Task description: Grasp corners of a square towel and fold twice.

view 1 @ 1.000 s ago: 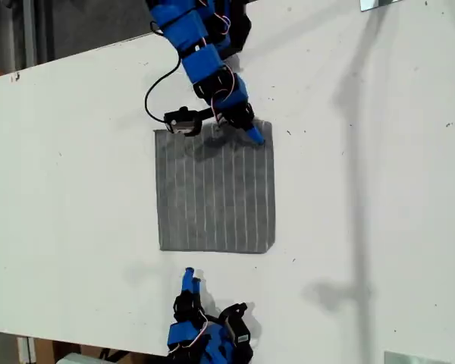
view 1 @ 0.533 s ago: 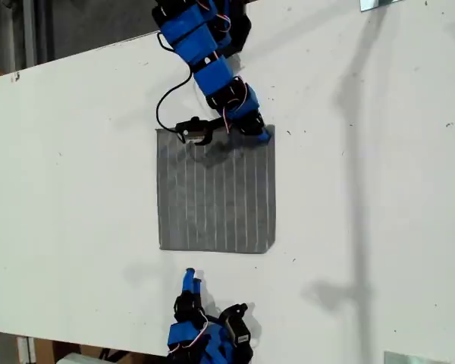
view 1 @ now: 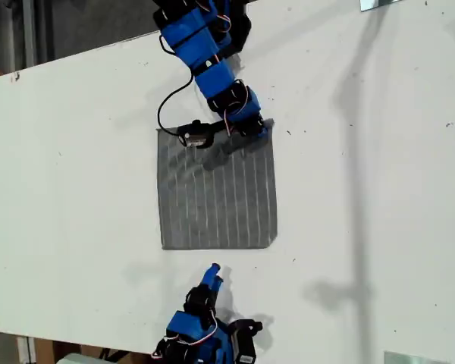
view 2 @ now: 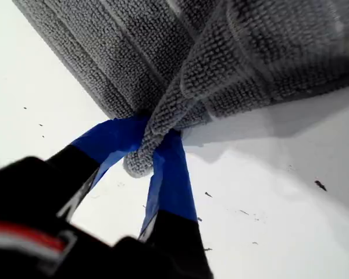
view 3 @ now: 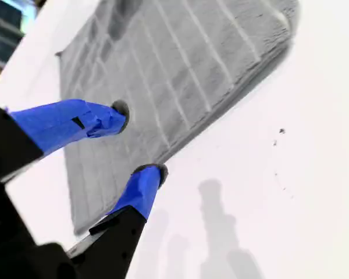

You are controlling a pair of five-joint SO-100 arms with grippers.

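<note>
The grey striped towel [view 1: 216, 193] lies flat on the white table [view 1: 379, 189], and one far corner [view 2: 138, 163] is bunched up. My first gripper [view 1: 262, 130] reaches in from the far side and is shut on that corner, at the exterior view's right. In the first wrist view its blue fingertips [view 2: 171, 174] pinch the fabric [view 2: 267, 52], raising it slightly off the table. My second gripper [view 1: 212, 271] hovers open just off the towel's near edge. In the second wrist view its blue fingertips [view 3: 142, 186] stand apart near the towel's [view 3: 180, 75] edge, touching nothing.
A black cable [view 1: 167, 106] loops from the first arm beside the towel's far edge. Bare white table surrounds the towel on both sides in the exterior view. The table's near edge [view 1: 76, 345] runs close behind the second arm's base.
My first gripper has moved to the towel's far corner and shut on it, bunching it. The second arm has swung towards the exterior view's right, nearer the towel's near edge.
</note>
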